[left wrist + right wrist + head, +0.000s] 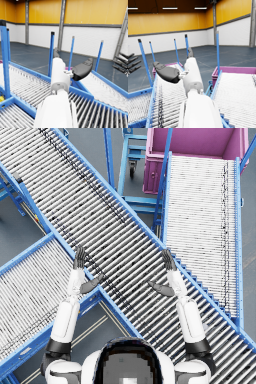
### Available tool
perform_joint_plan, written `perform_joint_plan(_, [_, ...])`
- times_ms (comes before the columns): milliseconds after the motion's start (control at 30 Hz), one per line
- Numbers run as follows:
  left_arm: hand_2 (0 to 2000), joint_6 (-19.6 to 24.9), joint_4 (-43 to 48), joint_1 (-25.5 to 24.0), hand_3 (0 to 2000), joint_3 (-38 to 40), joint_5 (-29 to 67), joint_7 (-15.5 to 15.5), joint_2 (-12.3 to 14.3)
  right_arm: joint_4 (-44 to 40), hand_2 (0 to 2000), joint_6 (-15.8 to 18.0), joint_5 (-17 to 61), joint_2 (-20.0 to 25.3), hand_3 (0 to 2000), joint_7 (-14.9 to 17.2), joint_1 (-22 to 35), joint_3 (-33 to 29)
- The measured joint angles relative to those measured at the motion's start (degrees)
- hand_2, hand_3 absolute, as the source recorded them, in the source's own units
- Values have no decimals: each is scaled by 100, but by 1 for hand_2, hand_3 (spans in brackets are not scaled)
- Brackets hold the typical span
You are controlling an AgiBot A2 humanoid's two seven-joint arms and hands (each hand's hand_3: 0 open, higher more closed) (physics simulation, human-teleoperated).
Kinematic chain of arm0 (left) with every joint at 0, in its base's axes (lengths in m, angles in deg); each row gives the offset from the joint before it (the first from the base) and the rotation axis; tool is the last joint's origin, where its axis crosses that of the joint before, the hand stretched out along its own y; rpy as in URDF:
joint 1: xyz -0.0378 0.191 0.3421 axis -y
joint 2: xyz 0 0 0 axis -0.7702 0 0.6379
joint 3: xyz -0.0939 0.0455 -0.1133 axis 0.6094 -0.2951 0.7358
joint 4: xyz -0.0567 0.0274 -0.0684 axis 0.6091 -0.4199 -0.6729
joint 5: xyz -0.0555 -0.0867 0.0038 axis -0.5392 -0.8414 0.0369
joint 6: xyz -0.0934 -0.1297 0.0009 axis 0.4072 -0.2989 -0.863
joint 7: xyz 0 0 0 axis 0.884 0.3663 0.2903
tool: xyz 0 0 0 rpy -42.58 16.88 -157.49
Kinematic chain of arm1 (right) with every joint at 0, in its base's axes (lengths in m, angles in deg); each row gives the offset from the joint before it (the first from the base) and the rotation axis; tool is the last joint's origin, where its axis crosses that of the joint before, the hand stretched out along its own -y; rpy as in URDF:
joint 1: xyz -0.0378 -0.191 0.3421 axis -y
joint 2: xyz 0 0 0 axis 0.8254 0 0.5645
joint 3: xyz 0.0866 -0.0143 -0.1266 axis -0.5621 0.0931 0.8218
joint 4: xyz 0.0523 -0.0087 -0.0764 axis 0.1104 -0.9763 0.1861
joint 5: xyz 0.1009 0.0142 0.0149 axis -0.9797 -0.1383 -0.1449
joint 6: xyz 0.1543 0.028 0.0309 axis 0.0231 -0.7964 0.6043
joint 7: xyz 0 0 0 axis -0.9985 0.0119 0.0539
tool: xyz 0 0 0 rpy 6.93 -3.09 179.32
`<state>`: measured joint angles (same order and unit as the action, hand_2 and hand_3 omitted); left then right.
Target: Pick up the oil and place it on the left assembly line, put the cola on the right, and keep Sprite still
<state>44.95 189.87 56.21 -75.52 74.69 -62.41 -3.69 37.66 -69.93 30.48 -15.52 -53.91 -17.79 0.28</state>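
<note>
Dark, slim fingers (79,259); behind them smooth white forearms (66,317), then what look like black bands (59,347) near the elbows.

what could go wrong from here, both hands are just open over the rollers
No oil, cola or Sprite shows in any view, so the open left hand and right hand may mistime a grasp if bottles arrive on the grey roller conveyor. Carrying sideways, an arm might clip the blue side rail.
</note>
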Motion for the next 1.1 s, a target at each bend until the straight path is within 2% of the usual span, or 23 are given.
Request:
perform_joint_plan(1000, [0, 0, 0, 0, 0, 0, 0, 0, 0, 0, 0, 0, 0, 0, 0, 0, 0, 0])
perform_joint_plan(1100, [0, 365, 153, -63, 0, -46, 0, -364, 26, 152, 0, -361, 0, 16, 0, -365, -82, 8])
